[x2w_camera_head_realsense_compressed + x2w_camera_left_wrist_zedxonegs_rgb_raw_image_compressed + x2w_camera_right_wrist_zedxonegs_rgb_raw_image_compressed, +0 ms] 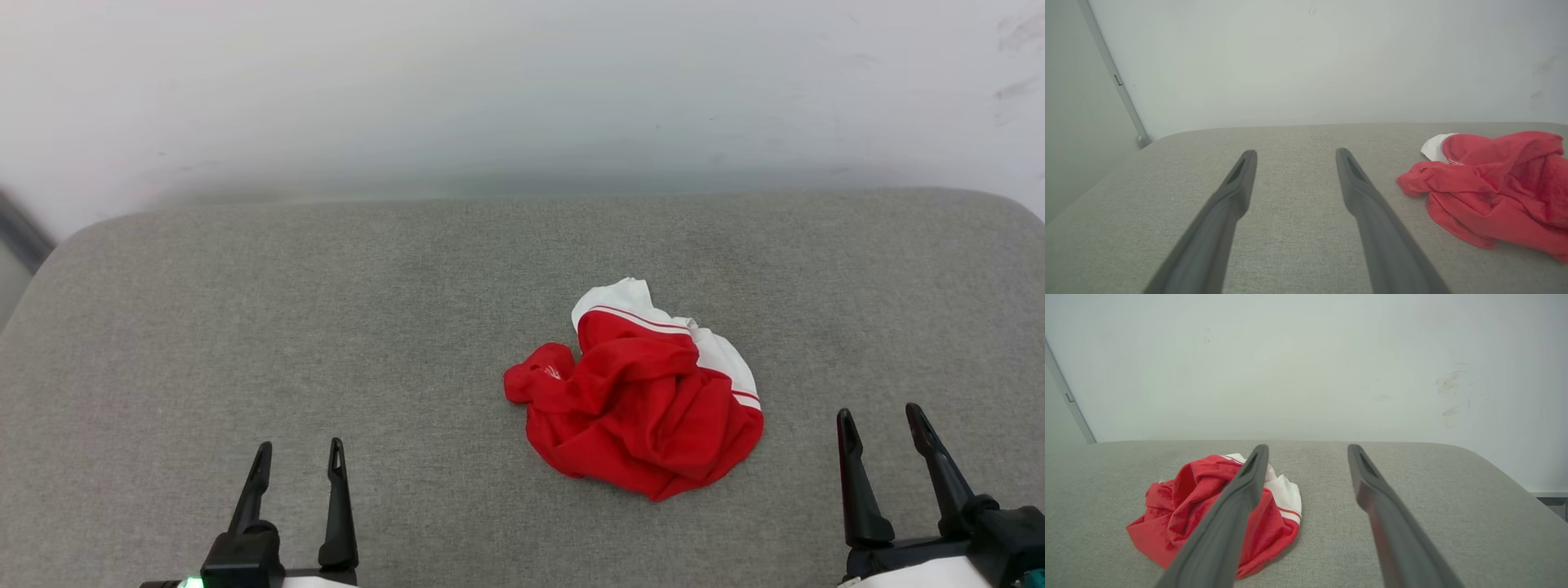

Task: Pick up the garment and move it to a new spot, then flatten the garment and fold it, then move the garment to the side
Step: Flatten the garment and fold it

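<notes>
The garment (pixel 645 404) lies crumpled in a red heap with white sleeve parts and striped trim, right of the middle of the grey padded surface (pixel 326 310). Its print is hidden in the folds. My left gripper (pixel 299 457) stands open at the lower left, well to the left of the heap, with nothing between its fingers. My right gripper (pixel 883 423) is open at the lower right, just right of the heap and apart from it. The left wrist view has the garment (pixel 1494 192) to the right of the open left gripper (pixel 1295 157). In the right wrist view the garment (pixel 1188 506) lies left of and behind the left finger of the right gripper (pixel 1308 451).
A pale wall (pixel 522 90) rises right behind the surface's far edge. The surface has rounded corners at the far left (pixel 73 237) and far right. A grey metal strip (pixel 1114 77) runs up the wall at the left. Bare grey fabric surrounds the heap.
</notes>
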